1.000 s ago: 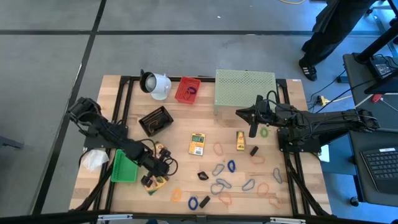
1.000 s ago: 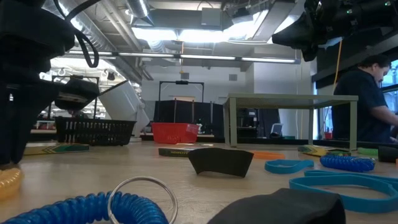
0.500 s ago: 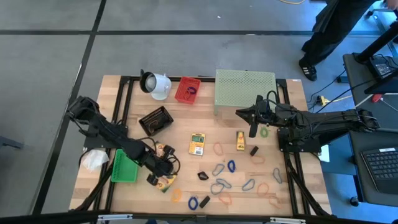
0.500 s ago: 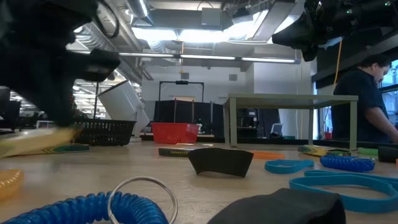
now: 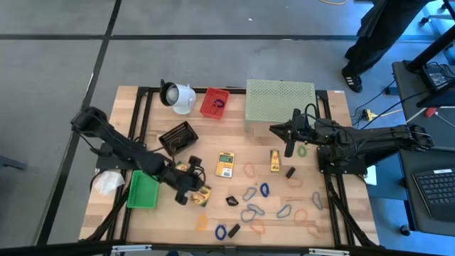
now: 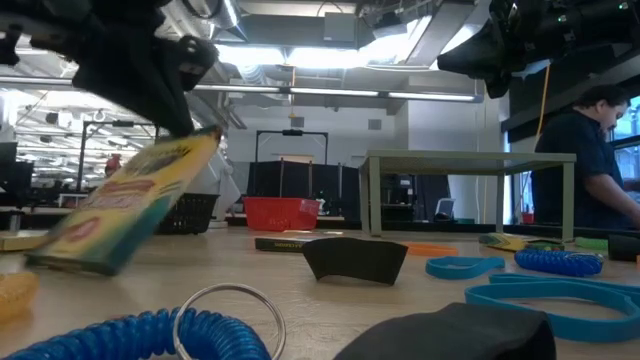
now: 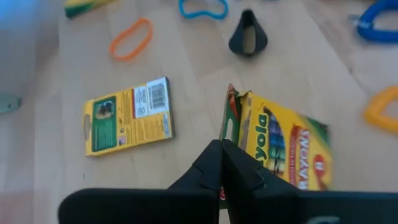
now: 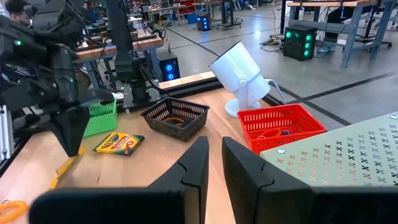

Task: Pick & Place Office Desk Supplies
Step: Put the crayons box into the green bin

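Note:
My left gripper (image 5: 190, 192) is shut on a yellow-green crayon box (image 5: 202, 196), held over the table's near left part; the low view shows this box (image 6: 130, 205) tilted below the dark fingers. A second crayon box (image 5: 226, 165) lies flat nearby, its barcode side (image 7: 127, 116) up. Rubber-band loops and oval clips (image 5: 264, 190) and a small black clip (image 5: 231, 200) lie scattered at the near right. My right gripper (image 5: 290, 148) hangs in the air near the mesh stand, a narrow gap between its fingers (image 8: 214, 163), holding nothing. My left gripper pinches the crayon box by a thin green edge at one short end (image 7: 229, 121), between its two fingers. The fingers come slanting down from the table's left. The box hangs tilted below them; whether its lower end (image 6: 65, 262) is clear of the table I cannot tell.
A pale green mesh stand (image 5: 280, 99) stands at the far right, a white cup-shaped object (image 5: 178, 96) and a red basket (image 5: 215, 103) at the far middle, a black basket (image 5: 178, 137) and a green basket (image 5: 142, 190) on the left. A person (image 6: 590, 160) stands beyond the table.
My left gripper has risen and gone toward the table's right edge with the crayon box. The box, flat on the table before, has been raised at its held end and now hangs tilted.

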`<state>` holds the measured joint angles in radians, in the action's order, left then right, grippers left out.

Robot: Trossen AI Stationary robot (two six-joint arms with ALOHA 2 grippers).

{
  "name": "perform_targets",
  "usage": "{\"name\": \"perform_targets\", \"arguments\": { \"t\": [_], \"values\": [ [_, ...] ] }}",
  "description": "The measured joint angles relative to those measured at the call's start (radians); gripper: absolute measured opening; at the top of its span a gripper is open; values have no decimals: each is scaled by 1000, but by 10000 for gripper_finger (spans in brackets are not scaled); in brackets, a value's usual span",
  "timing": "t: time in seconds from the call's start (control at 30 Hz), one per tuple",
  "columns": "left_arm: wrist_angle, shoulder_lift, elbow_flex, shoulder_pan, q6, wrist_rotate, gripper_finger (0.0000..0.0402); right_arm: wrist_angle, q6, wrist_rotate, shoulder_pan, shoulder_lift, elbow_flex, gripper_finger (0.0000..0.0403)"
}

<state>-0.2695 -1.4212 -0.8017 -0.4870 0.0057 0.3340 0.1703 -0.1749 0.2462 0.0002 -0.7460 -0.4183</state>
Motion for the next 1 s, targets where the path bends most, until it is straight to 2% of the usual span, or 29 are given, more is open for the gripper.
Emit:
{"name": "perform_targets", "arguments": {
  "t": [0.27,0.53,0.73,1.0],
  "values": [
    [3,86,-1,-4,0,61,1,0,0,0,0,0,0,49],
    [3,97,-1,-4,-3,117,1,1,-20,0,0,0,0,49],
    [-9,119,-2,-17,-3,121,1,1,-23,0,0,-1,0,49],
    [-161,247,-2,-80,-105,180,1,1,-23,0,0,-1,0,49]
  ]
}}
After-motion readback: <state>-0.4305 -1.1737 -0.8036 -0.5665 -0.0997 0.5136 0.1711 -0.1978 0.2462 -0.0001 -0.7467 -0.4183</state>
